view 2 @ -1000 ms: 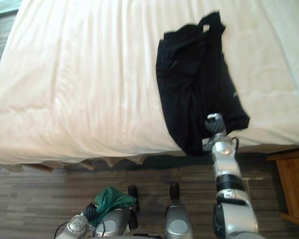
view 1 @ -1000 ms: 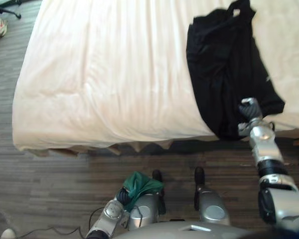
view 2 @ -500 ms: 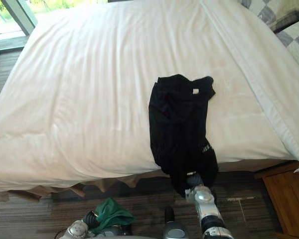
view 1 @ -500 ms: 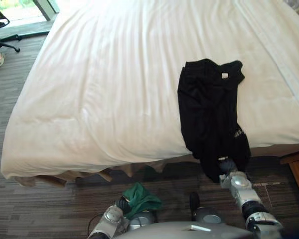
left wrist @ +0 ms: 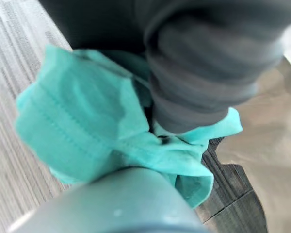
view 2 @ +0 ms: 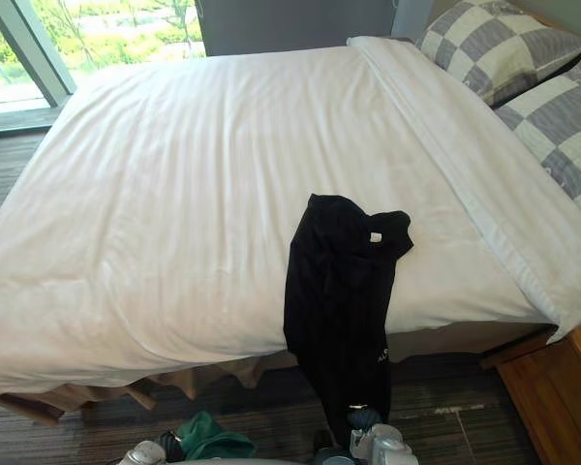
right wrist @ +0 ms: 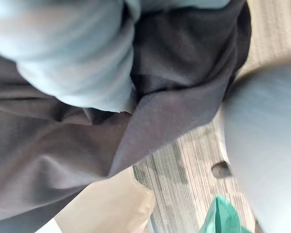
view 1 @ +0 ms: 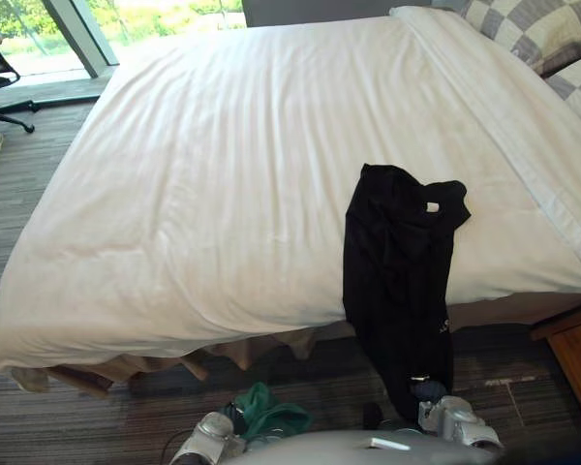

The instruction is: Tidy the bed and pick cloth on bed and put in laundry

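Gripping limp, light black garment (view 1: 395,271) by its hanging hem with right hand (view 1: 428,391); clutching soft green cloth (left wrist: 82,116) in left hand (left wrist: 203,73).

The bed (view 1: 203,184) was covered by a white sheet with faint creases. A black cloth (view 1: 399,281) lay stretched across its near edge. The collar end, with a small white tag, was on the sheet, and the lower part hung down past the edge, its bottom end gripped in the right hand (view 1: 428,390). A green cloth (left wrist: 77,121) was bunched in the left hand (left wrist: 208,73), low above the floor.
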Controlling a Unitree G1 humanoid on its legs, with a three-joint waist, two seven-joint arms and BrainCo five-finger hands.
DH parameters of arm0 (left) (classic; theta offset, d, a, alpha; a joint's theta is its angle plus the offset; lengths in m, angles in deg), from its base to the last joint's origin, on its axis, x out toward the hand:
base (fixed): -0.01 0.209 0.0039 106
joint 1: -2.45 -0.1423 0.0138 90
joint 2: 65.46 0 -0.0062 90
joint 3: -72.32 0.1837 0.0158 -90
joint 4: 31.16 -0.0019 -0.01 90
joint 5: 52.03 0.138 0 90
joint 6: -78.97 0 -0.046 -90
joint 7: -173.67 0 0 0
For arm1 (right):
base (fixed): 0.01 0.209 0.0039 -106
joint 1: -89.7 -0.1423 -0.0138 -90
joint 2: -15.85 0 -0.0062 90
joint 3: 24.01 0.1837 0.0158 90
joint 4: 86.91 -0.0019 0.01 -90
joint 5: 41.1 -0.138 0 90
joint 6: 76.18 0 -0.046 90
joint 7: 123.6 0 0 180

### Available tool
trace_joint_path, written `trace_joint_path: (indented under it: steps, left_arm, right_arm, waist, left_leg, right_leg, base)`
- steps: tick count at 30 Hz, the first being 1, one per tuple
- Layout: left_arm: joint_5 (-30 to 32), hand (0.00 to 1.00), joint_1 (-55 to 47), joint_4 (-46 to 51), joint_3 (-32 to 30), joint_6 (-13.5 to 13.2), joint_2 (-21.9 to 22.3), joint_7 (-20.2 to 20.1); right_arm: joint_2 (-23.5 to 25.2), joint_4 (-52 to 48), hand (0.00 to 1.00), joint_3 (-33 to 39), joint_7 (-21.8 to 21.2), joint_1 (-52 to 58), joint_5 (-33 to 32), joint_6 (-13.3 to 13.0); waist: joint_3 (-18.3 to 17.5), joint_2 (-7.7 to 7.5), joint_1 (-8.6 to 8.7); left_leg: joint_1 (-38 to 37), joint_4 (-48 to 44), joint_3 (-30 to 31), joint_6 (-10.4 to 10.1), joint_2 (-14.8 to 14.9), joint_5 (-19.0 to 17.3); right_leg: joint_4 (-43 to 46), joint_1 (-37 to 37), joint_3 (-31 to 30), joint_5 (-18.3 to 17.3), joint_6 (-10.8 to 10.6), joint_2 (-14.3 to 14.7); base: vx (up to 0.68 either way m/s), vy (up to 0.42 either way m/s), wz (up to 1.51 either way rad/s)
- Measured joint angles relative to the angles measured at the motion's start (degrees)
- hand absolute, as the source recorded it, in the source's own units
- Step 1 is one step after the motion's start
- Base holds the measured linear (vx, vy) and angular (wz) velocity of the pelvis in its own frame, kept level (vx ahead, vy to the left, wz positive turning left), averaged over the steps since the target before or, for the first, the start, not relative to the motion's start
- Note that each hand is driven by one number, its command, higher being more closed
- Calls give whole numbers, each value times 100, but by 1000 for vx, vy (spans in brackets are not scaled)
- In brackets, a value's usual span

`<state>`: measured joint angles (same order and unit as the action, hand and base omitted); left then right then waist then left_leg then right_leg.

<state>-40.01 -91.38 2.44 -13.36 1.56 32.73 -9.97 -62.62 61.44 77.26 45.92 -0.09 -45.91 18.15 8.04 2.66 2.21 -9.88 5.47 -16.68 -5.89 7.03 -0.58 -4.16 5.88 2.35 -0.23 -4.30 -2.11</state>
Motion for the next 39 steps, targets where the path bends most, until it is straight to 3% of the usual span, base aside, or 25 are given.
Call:
trace_joint_path:
  steps: [4, 8, 11, 13, 15, 17, 20, 23, 24, 25, 26, 28, 29, 31, 32, 34, 35, 36, 37, 38, 39]
  left_arm:
    - [-720, 100, 17, -118, 4, 98, -25, 179]
    - [-1229, 100, -7, -110, 11, 97, -57, 408]
    - [-1653, 100, -56, 2, 22, 96, -89, 547]
    - [-1878, 100, -28, 136, 43, 50, -109, 598]
    - [-2206, 100, 35, 168, 136, -113, -67, 650]
    - [-2477, 100, 16, 249, 118, -408, -19, 782]
    - [-2815, 100, -182, 376, -159, -750, 190, 835]
    - [-3258, 100, -340, 585, -339, -1161, 315, 869]
    - [-3325, 100, -328, 629, -362, -1249, 333, 867]
    - [-3397, 100, -325, 775, -430, -1342, 348, 864]
    - [-3438, 100, -276, 846, -483, -1431, 364, 856]
    - [-3640, 100, -167, 889, -481, -1608, 506, 829]
    - [-3707, 100, -101, 1052, -472, -1721, 628, 759]
    - [-3856, 100, -226, 1273, -474, -1837, 749, 654]
    - [-3957, 100, -384, 1437, -469, -1911, 763, 610]
    - [-4085, 100, -456, 1589, -487, -2028, 760, 615]
    - [-4173, 100, -469, 1727, -495, -2100, 789, 616]
    - [-4235, 100, -473, 1781, -511, -2139, 790, 615]
    - [-4257, 100, -470, 1880, -555, -2187, 759, 617]
    - [-4282, 100, -485, 2024, -546, -2226, 789, 608]
    - [-4308, 100, -495, 2092, -536, -2225, 790, 614]
  right_arm:
    - [5, -1, 100, -133, -77, 27, -128, -157]
    - [23, -7, 100, -356, -155, 112, -54, -317]
    - [72, -130, 100, -399, -188, 206, -72, -420]
    - [111, -263, 100, -418, -166, 264, -156, -492]
    - [189, -282, 100, -470, -101, 319, -279, -639]
    - [230, -276, 100, -571, -103, 306, -274, -792]
    - [150, -370, 100, -782, -136, 30, -282, -1039]
    - [99, -644, 100, -1018, -165, -50, -314, -1036]
    - [114, -700, 100, -1070, -165, -46, -346, -1032]
    - [144, -789, 100, -1149, -162, -33, -365, -1021]
    - [188, -861, 100, -1164, -154, -20, -402, -977]
    - [145, -1074, 100, -1184, -61, 3, -513, -889]
    - [93, -1229, 100, -1176, 33, -3, -646, -842]
    - [73, -1462, 100, -1158, 134, 2, -818, -816]
    - [74, -1632, 100, -1160, 178, -1, -923, -815]
    - [68, -1846, 100, -1112, 200, 0, -1082, -817]
    - [90, -1995, 100, -1056, 212, 2, -1155, -819]
    - [143, -2090, 100, -984, 218, 58, -1212, -819]
    - [207, -2188, 100, -930, 218, 149, -1252, -827]
    - [178, -2329, 100, -824, 225, 220, -1258, -808]
    - [167, -2374, 100, -700, 228, 228, -1256, -766]
  waist:
    - [-16, -24, 2]
    - [-33, -43, 1]
    - [-57, -65, 6]
    - [-69, -116, 41]
    - [-155, -327, 96]
    - [-223, -436, -67]
    - [-140, -221, -192]
    - [-139, -93, -215]
    - [-91, -104, -221]
    - [-28, -142, -216]
    - [33, -250, -193]
    - [141, -357, -111]
    - [224, -356, -108]
    - [310, -260, -171]
    - [339, -212, -169]
    - [331, -223, -190]
    - [344, -189, -199]
    - [344, -327, -133]
    - [296, -416, -47]
    - [241, -245, -118]
    - [247, -293, -73]
  left_leg:
    - [-29, 1, 74, 4, -7, 3]
    - [26, 4, 540, 66, -93, 51]
    - [245, 14, 1242, 141, -200, 168]
    - [472, 12, 1829, 193, -288, 281]
    - [760, 17, 2526, 180, -465, 445]
    - [902, 39, 2844, 150, -552, 576]
    - [915, 43, 3119, 94, -540, 653]
    - [1123, 42, 3322, 67, -538, 826]
    - [1179, 43, 3252, 109, -543, 884]
    - [1236, 47, 2838, 429, -565, 862]
    - [1273, 44, 2171, 933, -498, 662]
    - [1321, -42, 897, 1219, -395, 436]
    - [1397, -391, 168, 1240, -262, 416]
    - [1471, -924, -482, 1290, -92, 414]
    - [1548, -1201, -512, 1278, -107, 542]
    - [1675, -1365, -453, 1074, -303, 373]
    - [1711, -1393, -601, 1084, -378, 208]
    - [1704, -1504, -939, 1075, -395, -107]
    - [1806, -1988, -1275, 1208, -288, -257]
    - [1827, -2386, -1322, 1028, -160, -369]
    - [1796, -2281, -1145, 1083, -307, -356]
  right_leg:
    - [-45, 62, 72, 3, 1, -6]
    - [17, 195, 494, -124, 5, -69]
    - [905, -27, 782, -674, 27, -169]
    - [1536, -286, 495, -983, 200, -230]
    - [1772, -339, 296, -1334, 120, -359]
    - [1786, -275, 509, -1549, 60, -429]
    - [1707, -117, 803, -1574, 86, -406]
    - [1675, -94, 1197, -1571, 89, -378]
    - [1669, -41, 1376, -1565, 97, -413]
    - [1628, 74, 1696, -1564, 100, -454]
    - [1594, 191, 1993, -1564, 100, -524]
    - [1517, 489, 2602, -1547, 81, -698]
    - [1541, 653, 2916, -1549, 81, -794]
    - [1742, 783, 3069, -1642, 27, -867]
    - [1850, 876, 3085, -1801, -61, -939]
    - [1739, 928, 2988, -1977, -149, -1049]
    - [1579, 980, 2933, -2036, -179, -1023]
    - [1316, 1079, 2930, -2016, -134, -1057]
    - [1248, 1110, 2996, -1906, -144, -1138]
    - [1477, 1156, 3115, -1910, -365, -1146]
    - [1700, 1141, 3148, -1883, -352, -1265]
  base:
    - [-17, -16, 8]
    - [-17, -25, 53]
    - [-5, -43, 98]
    - [-27, -39, 161]
    - [-16, -84, 193]
    - [-23, -130, 108]
    - [-49, -64, 51]
    - [-66, -50, 61]
    - [-50, -20, 102]
    - [-54, -3, 114]
    - [-38, 1, 137]
    - [6, 20, 182]
    - [33, 62, 167]
    - [38, 64, 95]
    - [48, 87, 80]
    - [62, 140, 69]
    - [94, 137, 88]
    - [97, 94, 107]
    - [172, 73, 106]
    - [199, 89, 99]
    - [207, 94, 85]
